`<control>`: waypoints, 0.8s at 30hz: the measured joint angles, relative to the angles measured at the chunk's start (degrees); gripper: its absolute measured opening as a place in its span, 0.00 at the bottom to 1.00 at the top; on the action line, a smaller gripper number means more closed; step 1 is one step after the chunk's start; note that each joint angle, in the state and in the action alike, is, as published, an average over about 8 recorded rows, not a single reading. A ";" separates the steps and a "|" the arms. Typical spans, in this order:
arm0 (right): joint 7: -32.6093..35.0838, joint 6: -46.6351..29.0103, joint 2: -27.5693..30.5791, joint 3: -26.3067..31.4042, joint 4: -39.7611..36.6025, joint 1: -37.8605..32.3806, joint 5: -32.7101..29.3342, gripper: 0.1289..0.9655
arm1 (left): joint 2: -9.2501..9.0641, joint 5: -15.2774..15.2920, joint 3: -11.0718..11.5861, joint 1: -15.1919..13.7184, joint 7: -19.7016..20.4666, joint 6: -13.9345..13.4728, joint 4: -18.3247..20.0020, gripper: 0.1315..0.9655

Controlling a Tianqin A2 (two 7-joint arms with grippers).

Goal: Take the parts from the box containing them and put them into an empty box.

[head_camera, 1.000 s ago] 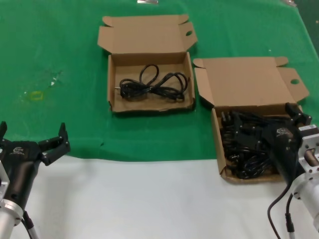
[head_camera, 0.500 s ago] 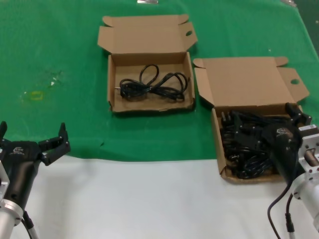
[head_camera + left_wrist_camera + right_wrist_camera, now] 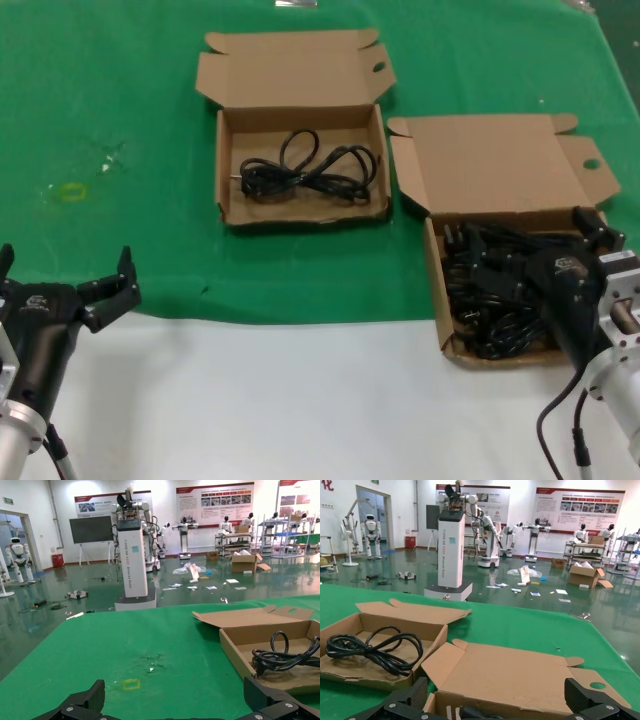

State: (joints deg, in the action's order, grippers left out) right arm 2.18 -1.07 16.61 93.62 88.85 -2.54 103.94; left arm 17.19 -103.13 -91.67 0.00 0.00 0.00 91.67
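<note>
Worktop (image 3: 110,90): green felt-like cloth on the far part, plain white sheet along the near edge. Two shallow corrugated cardboard mailer boxes, lids folded back flat, each lid with side ears and one small round hole. Left box (image 3: 300,215) sits at about 12 o'clock in the head view and holds one thin black cord (image 3: 308,168), loosely looped, plug end toward the box's left wall; the left wrist view shows the same cord (image 3: 285,656) lying on the brown floor of that box. Right box (image 3: 445,330) at about 3 o'clock, just beside the left box but apart from it, is packed with a tangled heap of black cords (image 3: 490,295) with moulded plugs. Right end effector (image 3: 545,262) is held well above that heap at the box's right side, black body tilted in toward 9 o'clock; fingers are wide apart in the right wrist view, tips at both lower corners with the lid (image 3: 515,677) between them, and they touch no cord. Left end effector (image 3: 65,275) is at about 8 o'clock over the cloth/white edge, well apart from both boxes, fingers spread wide, nothing between them.
</note>
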 joint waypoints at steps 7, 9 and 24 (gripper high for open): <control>0.00 0.00 0.00 0.00 0.00 0.00 0.00 1.00 | 0.00 0.00 0.00 0.00 0.00 0.00 0.00 1.00; 0.00 0.00 0.00 0.00 0.00 0.00 0.00 1.00 | 0.00 0.00 0.00 0.00 0.00 0.00 0.00 1.00; 0.00 0.00 0.00 0.00 0.00 0.00 0.00 1.00 | 0.00 0.00 0.00 0.00 0.00 0.00 0.00 1.00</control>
State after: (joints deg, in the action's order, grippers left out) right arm 2.18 -1.07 16.61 93.62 88.85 -2.54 103.94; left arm 17.19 -103.13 -91.67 0.00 0.00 0.00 91.67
